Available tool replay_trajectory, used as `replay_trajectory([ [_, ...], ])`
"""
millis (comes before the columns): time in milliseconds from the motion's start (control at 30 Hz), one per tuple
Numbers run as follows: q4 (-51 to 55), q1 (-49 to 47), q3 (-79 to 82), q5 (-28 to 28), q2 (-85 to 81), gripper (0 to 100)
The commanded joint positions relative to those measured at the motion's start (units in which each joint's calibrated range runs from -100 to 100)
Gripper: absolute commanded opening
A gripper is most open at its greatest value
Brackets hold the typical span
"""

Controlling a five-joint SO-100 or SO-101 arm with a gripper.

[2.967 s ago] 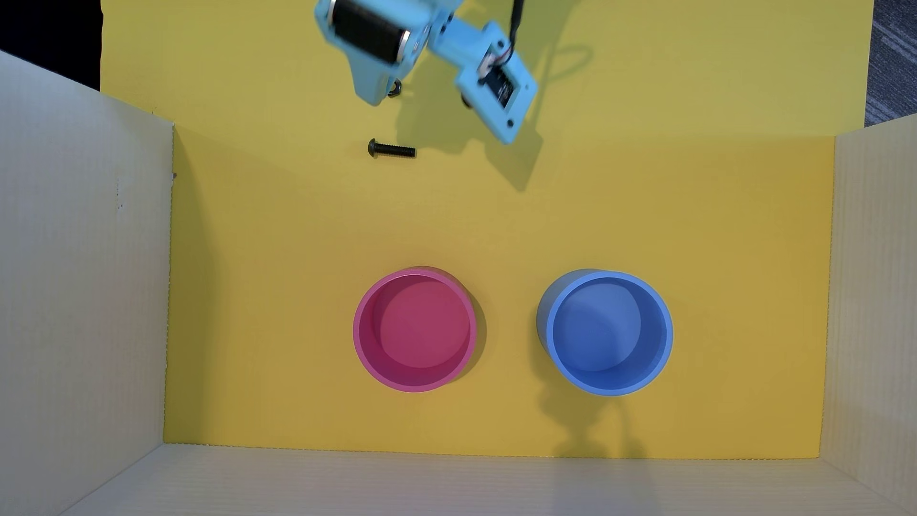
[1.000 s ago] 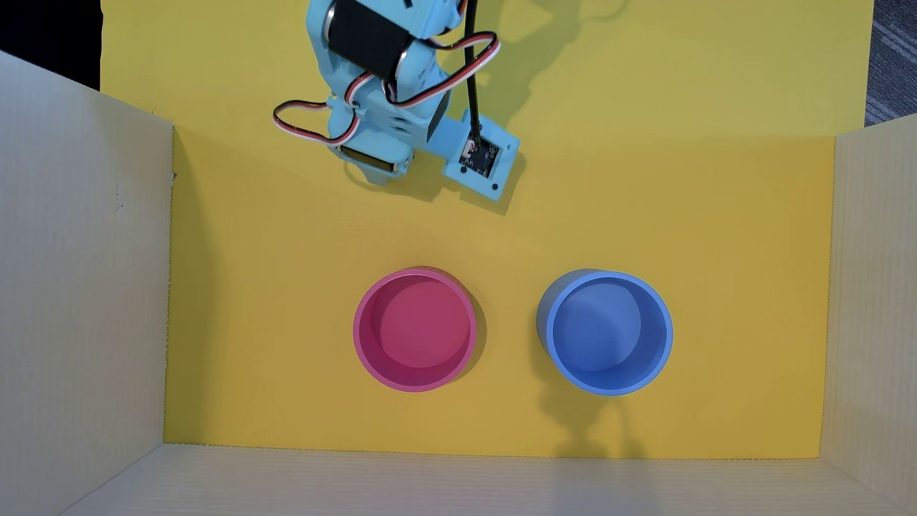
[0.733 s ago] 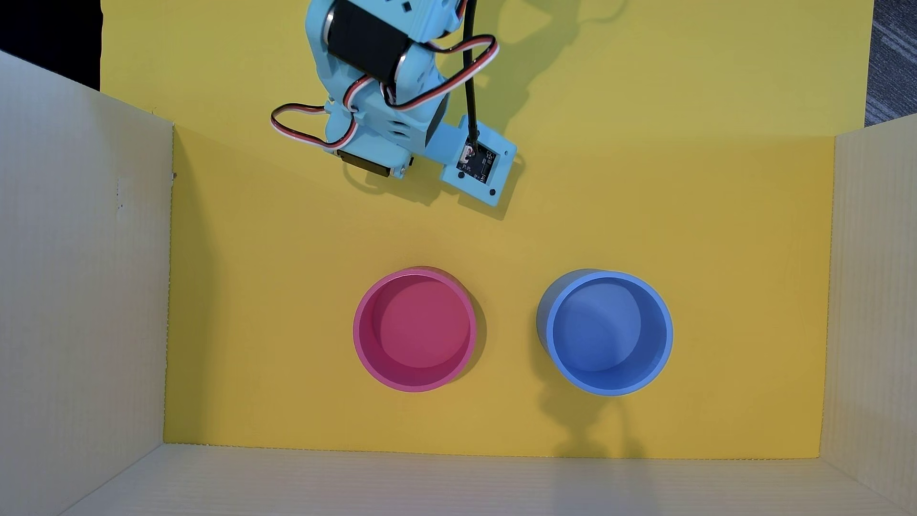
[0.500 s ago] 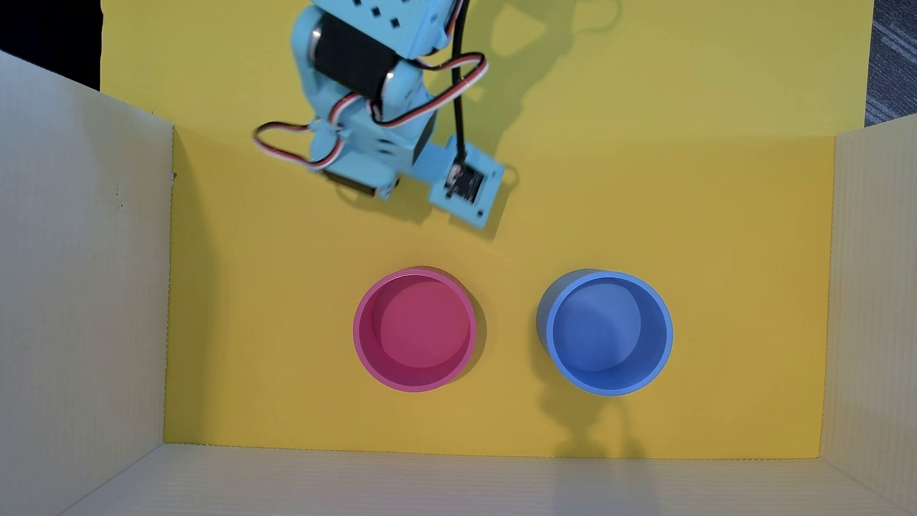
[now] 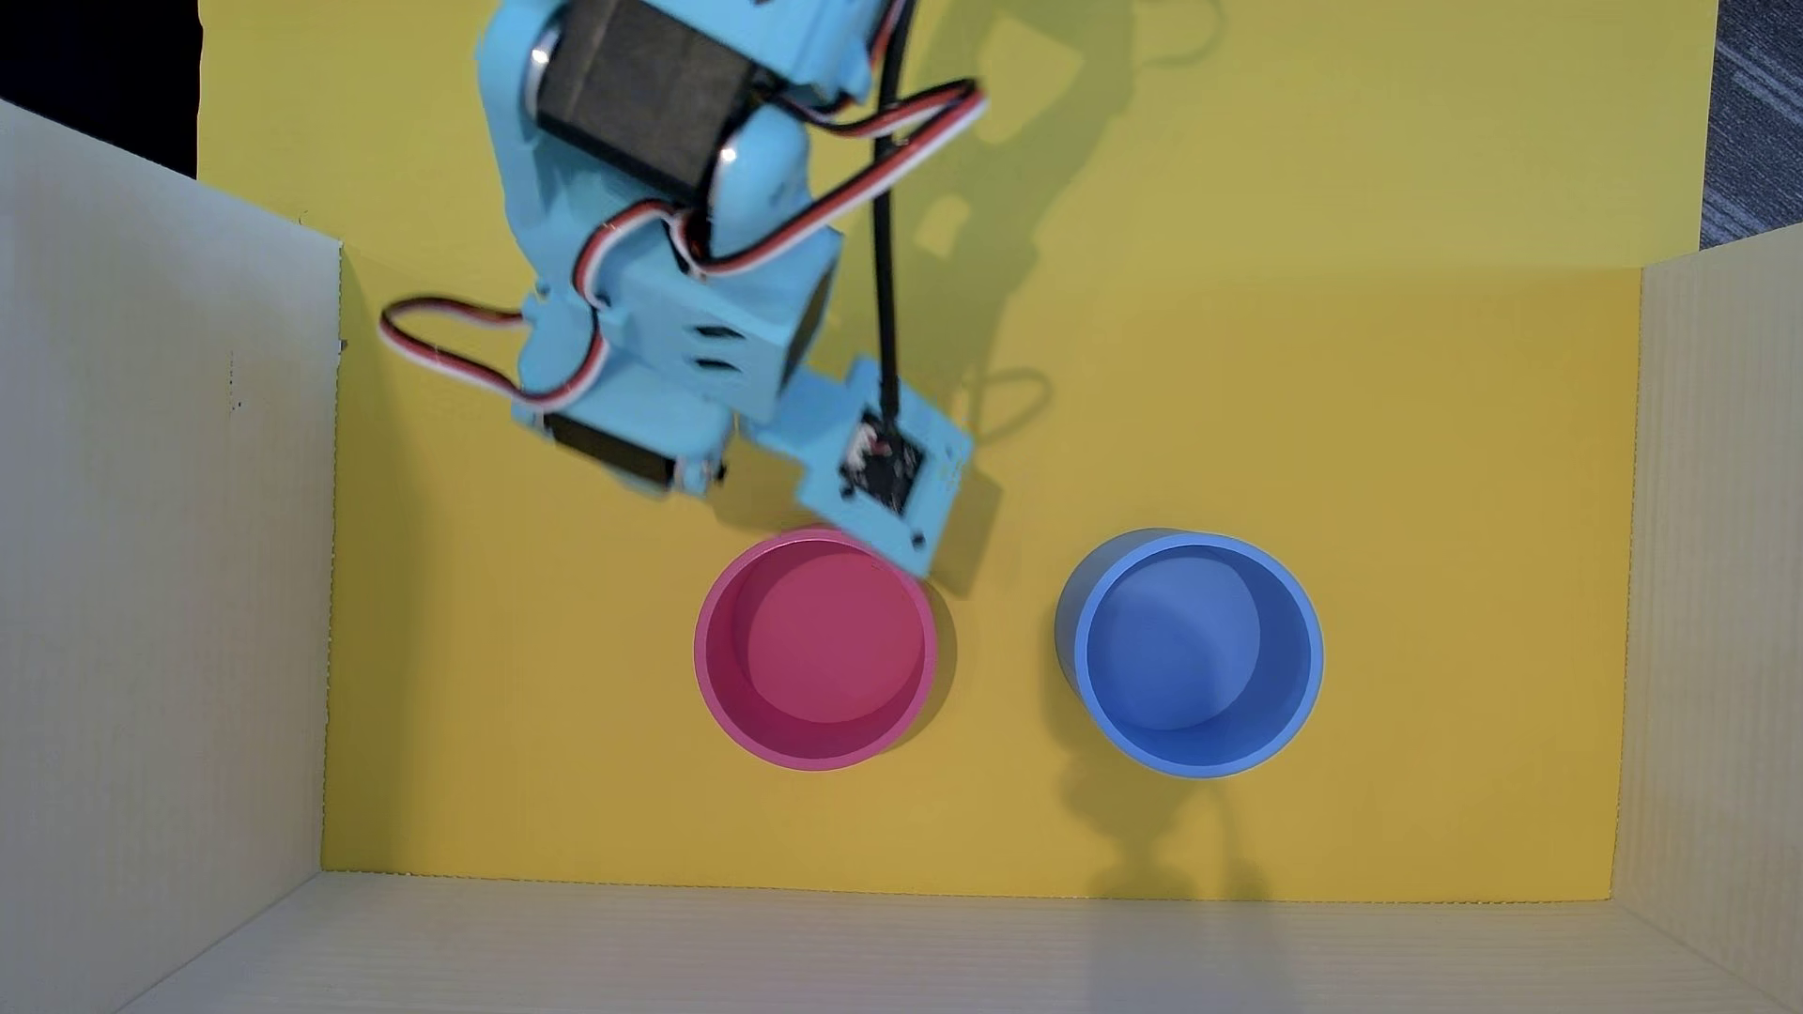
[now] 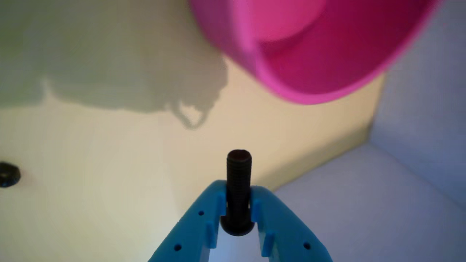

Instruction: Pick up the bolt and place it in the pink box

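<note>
In the wrist view my light-blue gripper (image 6: 238,191) is shut on the bolt (image 6: 239,171), a small black threaded screw. Its rounded head sits between the fingers and its shaft points outward, held above the yellow floor. The pink box (image 6: 309,69) is a round pink cup, blurred at the top of that view, ahead of the bolt and a little right. In the overhead view the pink box (image 5: 704,648) stands upright and empty at centre. The arm's wrist camera mount (image 5: 883,468) overlaps its upper right rim. The fingers and the bolt are hidden under the arm there.
A round blue container (image 5: 1312,653) stands empty to the right of the pink box. A dark nut (image 6: 8,174) lies on the yellow floor at the wrist view's left edge. White cardboard walls (image 5: 156,585) close in the left, right and near sides.
</note>
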Motion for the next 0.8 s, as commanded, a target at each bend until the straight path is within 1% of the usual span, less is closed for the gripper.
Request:
replay_trajectory([
  [0,0.27,-2.61,-5.79,-1.42,-0.33,1],
  [200,1.81,-6.29,-13.21,-1.94,-0.33,1],
  [433,2.41,-6.51,-18.01,-2.88,0.26,1],
  [567,3.1,-8.2,-22.08,-2.93,5.22,1],
  [767,9.19,-9.97,-34.83,-4.49,13.47,1],
])
